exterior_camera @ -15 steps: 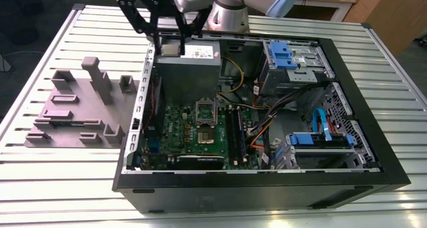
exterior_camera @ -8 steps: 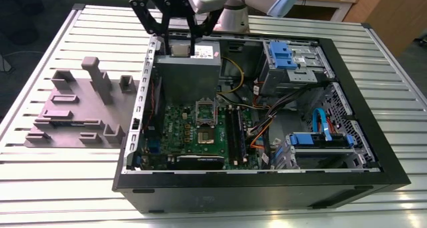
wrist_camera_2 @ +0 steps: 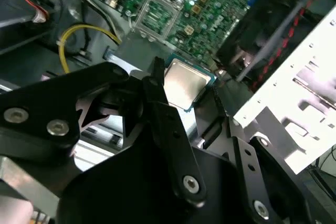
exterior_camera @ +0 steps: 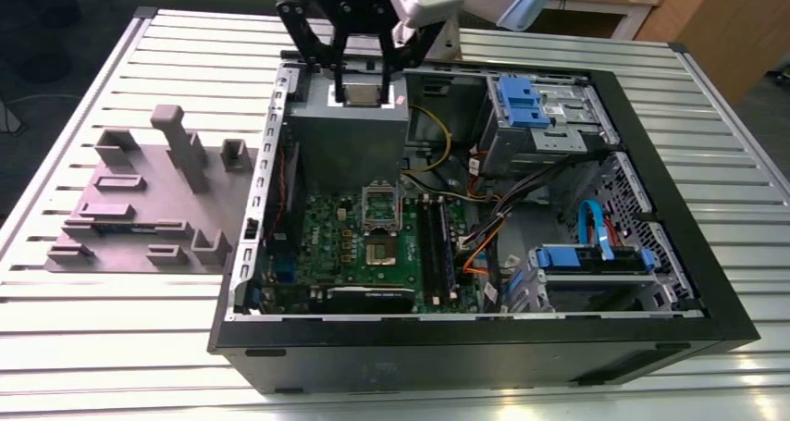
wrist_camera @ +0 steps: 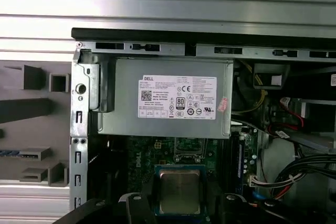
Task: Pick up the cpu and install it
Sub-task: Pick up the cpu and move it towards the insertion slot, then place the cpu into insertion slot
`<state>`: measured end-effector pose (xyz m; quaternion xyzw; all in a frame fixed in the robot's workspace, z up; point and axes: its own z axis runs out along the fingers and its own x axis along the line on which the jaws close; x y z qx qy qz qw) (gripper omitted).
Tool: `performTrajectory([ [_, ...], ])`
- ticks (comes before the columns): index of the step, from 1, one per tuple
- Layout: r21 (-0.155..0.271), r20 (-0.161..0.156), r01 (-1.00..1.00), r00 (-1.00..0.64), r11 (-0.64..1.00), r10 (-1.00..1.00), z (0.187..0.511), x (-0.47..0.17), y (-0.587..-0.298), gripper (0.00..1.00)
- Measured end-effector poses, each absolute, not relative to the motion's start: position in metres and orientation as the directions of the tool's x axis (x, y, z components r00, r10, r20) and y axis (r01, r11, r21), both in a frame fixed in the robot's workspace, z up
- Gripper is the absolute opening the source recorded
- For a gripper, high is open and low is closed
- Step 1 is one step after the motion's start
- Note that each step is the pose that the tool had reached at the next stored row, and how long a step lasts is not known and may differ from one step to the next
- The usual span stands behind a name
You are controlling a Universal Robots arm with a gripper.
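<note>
The cpu (exterior_camera: pixel 362 93), a small square chip with a silvery top, hangs between the black fingers of my gripper (exterior_camera: pixel 363 95), which is shut on it. It is held above the grey power supply at the far side of the open computer case (exterior_camera: pixel 469 347). In both wrist views the cpu (wrist_camera_2: pixel 184 84) (wrist_camera: pixel 179 191) sits between the fingers (wrist_camera_2: pixel 157 98), clear of the board. The open processor socket (exterior_camera: pixel 380 206) (wrist_camera: pixel 188 150) (wrist_camera_2: pixel 157 11) on the green motherboard (exterior_camera: pixel 333 254) lies nearer the case's middle, below the chip and on the near side of it.
The grey power supply with a white label (wrist_camera: pixel 170 98) (exterior_camera: pixel 346 139) is right under the gripper. Black memory sticks (exterior_camera: pixel 435 231) stand beside the socket. Blue drive brackets (exterior_camera: pixel 531 102) and cables (exterior_camera: pixel 494 245) fill the exterior view's right. A grey fixture block (exterior_camera: pixel 148 199) lies left of the case.
</note>
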<state>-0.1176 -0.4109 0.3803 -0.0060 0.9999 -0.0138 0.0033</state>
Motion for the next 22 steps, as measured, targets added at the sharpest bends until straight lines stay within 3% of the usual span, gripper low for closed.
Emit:
performTrajectory([
  [22, -0.028, -0.006, -0.012, -1.0, 1.0, -0.012, 0.375, -0.096, -0.425, 0.47],
])
